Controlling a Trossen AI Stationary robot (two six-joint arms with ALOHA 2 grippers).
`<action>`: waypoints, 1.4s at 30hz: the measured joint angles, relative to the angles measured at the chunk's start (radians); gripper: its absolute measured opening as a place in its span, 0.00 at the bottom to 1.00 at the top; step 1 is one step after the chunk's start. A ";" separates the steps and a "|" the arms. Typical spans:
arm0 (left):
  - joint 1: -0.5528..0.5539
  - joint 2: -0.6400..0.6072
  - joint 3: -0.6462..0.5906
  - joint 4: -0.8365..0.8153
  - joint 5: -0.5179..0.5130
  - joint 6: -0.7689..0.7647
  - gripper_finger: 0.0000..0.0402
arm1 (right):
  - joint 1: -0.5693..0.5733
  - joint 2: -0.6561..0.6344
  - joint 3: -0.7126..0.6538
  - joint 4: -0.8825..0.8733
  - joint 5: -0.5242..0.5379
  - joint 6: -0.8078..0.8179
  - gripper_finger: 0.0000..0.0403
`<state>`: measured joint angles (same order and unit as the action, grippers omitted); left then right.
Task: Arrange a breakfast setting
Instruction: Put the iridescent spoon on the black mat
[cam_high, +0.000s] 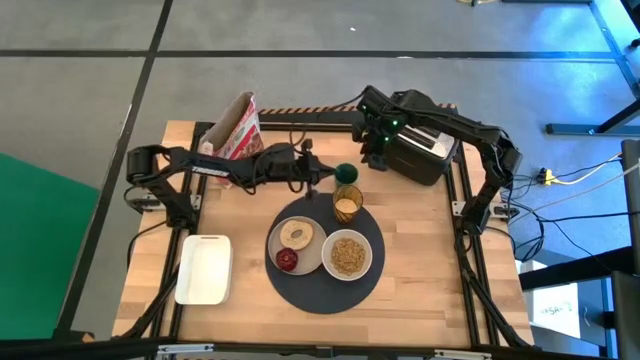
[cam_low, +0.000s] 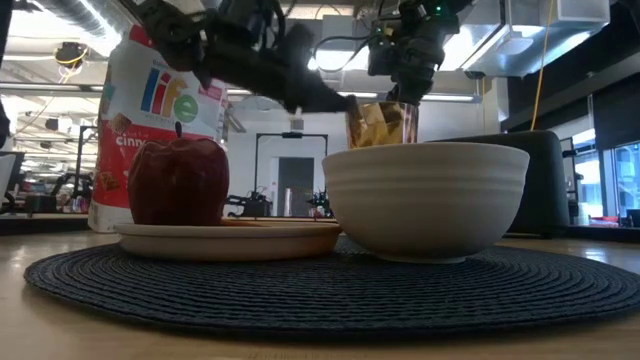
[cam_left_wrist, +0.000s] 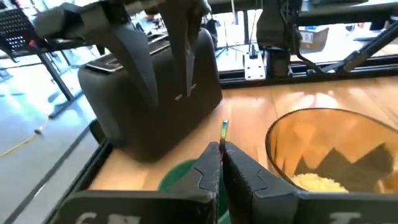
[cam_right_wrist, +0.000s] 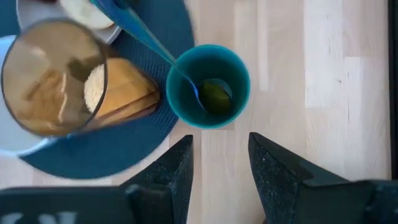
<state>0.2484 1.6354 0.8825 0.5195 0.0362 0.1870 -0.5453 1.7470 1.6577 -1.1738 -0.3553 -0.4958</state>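
Observation:
The dark grey mat (cam_high: 325, 285) holds the beige plate (cam_high: 300, 255) with the toasted round (cam_high: 296, 235) and the red fruit (cam_high: 287, 260), the white bowl (cam_high: 347, 255) and the amber glass (cam_high: 347, 205). The small green cup (cam_right_wrist: 208, 86) stands on the wood just beyond the mat's far edge. My left gripper (cam_high: 318, 178) is shut on a thin spoon (cam_right_wrist: 149, 46) that reaches into the cup. My right gripper (cam_right_wrist: 217, 155) is open and empty above the cup, pointing down, by the toaster. My left gripper pinches the spoon's thin handle (cam_left_wrist: 224, 127) between its two fingertips, coming from the table's left. The handle slants down from the fingers into the green cup, and the spoon's bowl (cam_right_wrist: 214, 98) lies inside the cup at its bottom.
A black toaster (cam_high: 420, 148) stands at the back right, close to my right gripper. A cereal bag (cam_high: 232, 128) stands at the back left behind my left arm. A white rectangular tray (cam_high: 204, 268) lies at the left front.

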 joint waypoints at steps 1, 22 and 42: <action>0.000 -0.020 -0.001 -0.017 -0.004 0.003 0.01 | 0.000 0.000 0.000 0.006 0.002 0.023 0.35; -0.241 -0.430 -0.002 -0.176 -0.592 0.669 0.00 | -0.075 -0.035 -0.001 0.493 -0.481 1.093 0.35; -0.389 -0.417 -0.002 -0.145 -0.828 1.231 0.00 | 0.129 -0.014 0.000 0.893 -0.208 1.513 0.35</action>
<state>-0.1403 1.2182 0.8810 0.3746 -0.7913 1.4175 -0.4159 1.7332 1.6573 -0.2806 -0.5632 1.0168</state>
